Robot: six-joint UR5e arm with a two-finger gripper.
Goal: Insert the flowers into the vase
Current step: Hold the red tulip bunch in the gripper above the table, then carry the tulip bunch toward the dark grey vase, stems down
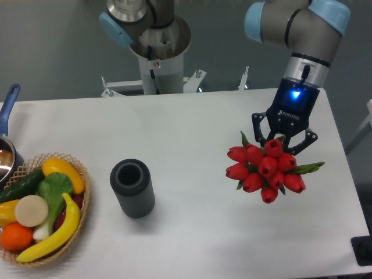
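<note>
The flowers [266,168], a tight bunch of red tulip buds with green leaves, hang over the right part of the white table. My gripper [283,141] comes down from above and is shut on the bunch just behind the buds; the stems are hidden. The vase [132,188], a dark grey ribbed cylinder with a round open mouth, stands upright at the table's left-centre, well to the left of the flowers and apart from the gripper.
A woven basket [81,204] with a banana, an orange and vegetables sits at the front left. A pot with a blue handle [9,104] pokes in at the left edge. The arm's base column [158,52] stands behind the table.
</note>
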